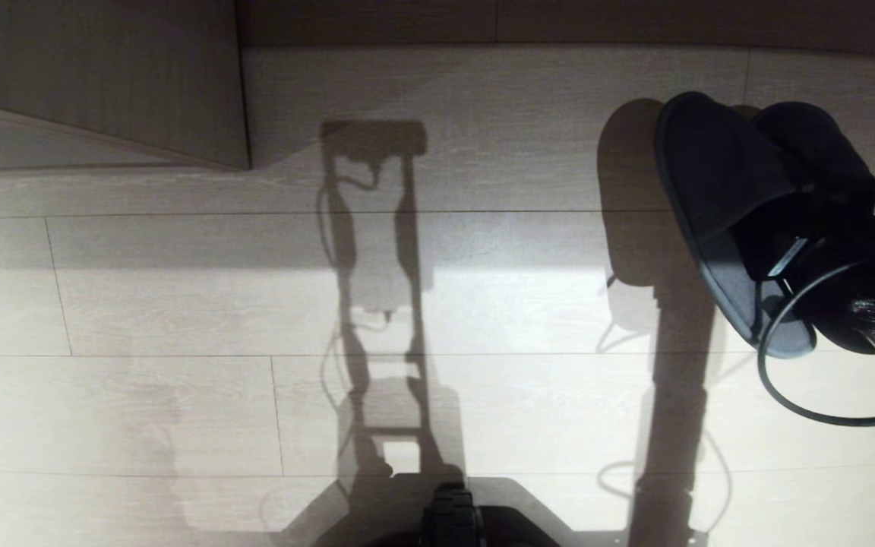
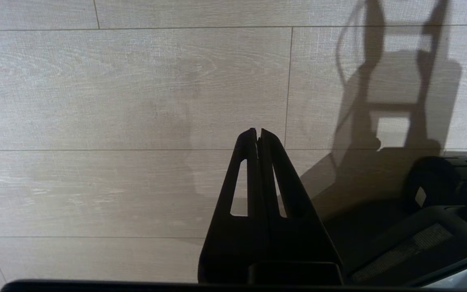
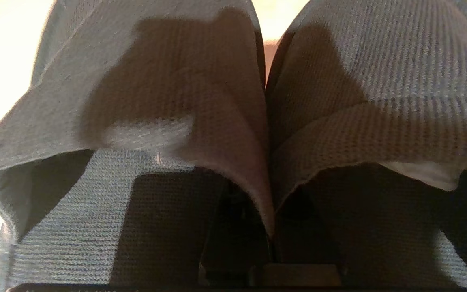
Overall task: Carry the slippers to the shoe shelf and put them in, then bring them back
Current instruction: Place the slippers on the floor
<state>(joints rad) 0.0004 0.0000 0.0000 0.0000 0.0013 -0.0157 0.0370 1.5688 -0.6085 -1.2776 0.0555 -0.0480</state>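
Observation:
The slippers (image 1: 718,175) are a dark charcoal pair hanging above the floor at the right of the head view, their blue-grey soles turned sideways. My right gripper (image 1: 775,254) is shut on them. In the right wrist view the slippers (image 3: 185,81) fill the picture side by side, and the right gripper (image 3: 268,227) pinches their two inner upper edges together, one finger inside each opening. My left gripper (image 2: 258,132) is shut and empty, parked low over the floor beside the base. The shoe shelf is out of view.
Pale wood-look floor planks (image 1: 179,304) spread in front of me. A wood-grain furniture panel (image 1: 103,76) stands at the far left, and a dark wall base (image 1: 559,19) runs along the back. My own base (image 1: 453,516) shows at the near edge, with a black cable (image 1: 787,380) looping under the right arm.

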